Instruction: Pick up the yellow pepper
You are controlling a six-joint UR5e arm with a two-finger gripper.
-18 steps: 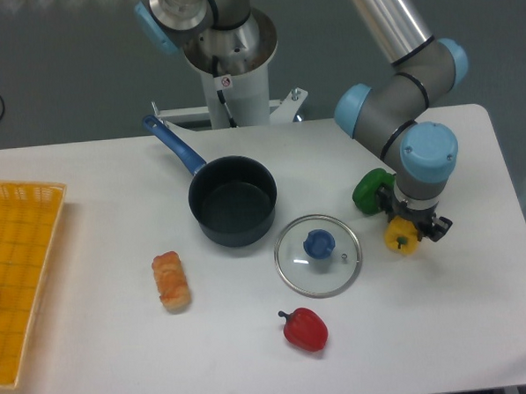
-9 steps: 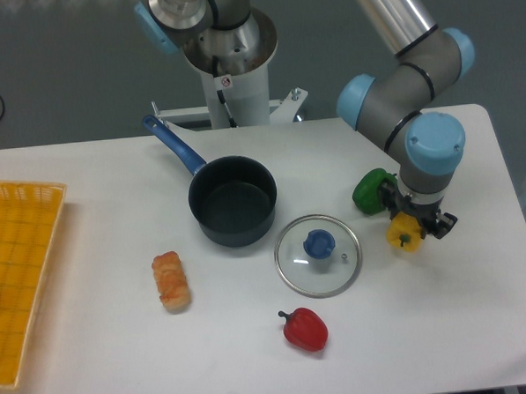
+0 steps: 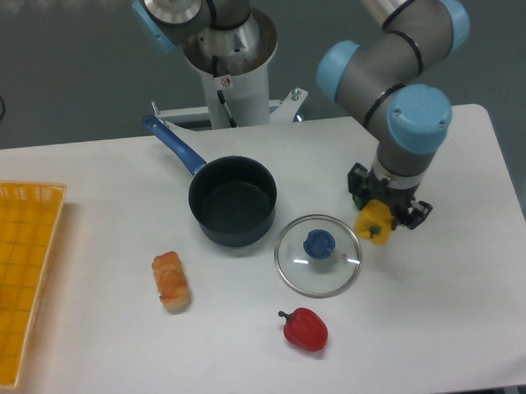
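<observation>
Hand: the hand (image 3: 378,216) points down from the grey and blue arm (image 3: 396,84), its two fingers closed on the yellow pepper.
Yellow pepper: the yellow pepper (image 3: 375,221) sits between the fingers, just right of the glass lid's rim; it is lifted clear of the worktop.
Landmark: the glass lid (image 3: 318,255), round with a blue knob, lies flat on the white worktop (image 3: 95,188).
Green pepper: the green pepper (image 3: 357,188) is up and right of the lid, mostly hidden behind the hand; only a sliver shows.
Red pepper: the red pepper (image 3: 304,329) lies on its side below the lid, near it but apart, stem to the left.
Saucepan: the dark saucepan (image 3: 232,200) stands up and left of the lid, close to its rim, its blue handle running off to the upper left.
Bread roll: the bread roll (image 3: 171,279) lies well left of the lid.
Basket: the yellow basket (image 3: 19,263) is far left of the lid, at the worktop's left edge, with a small pinkish item at the frame edge, too cropped to identify.
Arm base: the arm's mount (image 3: 229,53) rises behind the saucepan, beyond the worktop's far edge.
</observation>
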